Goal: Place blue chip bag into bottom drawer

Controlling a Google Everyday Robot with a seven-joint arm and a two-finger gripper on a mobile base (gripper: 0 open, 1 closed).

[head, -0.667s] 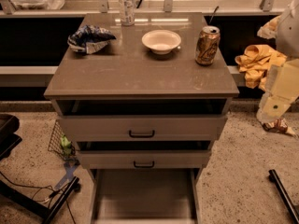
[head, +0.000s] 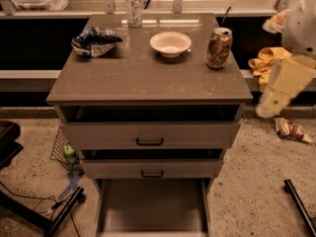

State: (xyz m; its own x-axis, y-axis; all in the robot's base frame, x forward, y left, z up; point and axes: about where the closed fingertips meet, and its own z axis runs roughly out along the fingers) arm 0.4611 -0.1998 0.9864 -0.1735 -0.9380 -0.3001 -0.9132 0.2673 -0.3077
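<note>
Pale tool [head: 267,108] hangs off the right edge of the grey-brown counter [head: 148,83], well right of and lower than the cream round bowl [head: 170,43]; open or closed, cannot tell. Crinkled dark-blue foil chip bag [head: 95,40] lies on the counter left of the bowl, and the plain grey bottom drawer [head: 153,206] is pulled out straight below the bowl. Reach step by the look: cross high over the bowl and the gold drink can [head: 218,48] right of it, then drop onto the bag's bunched middle.
</note>
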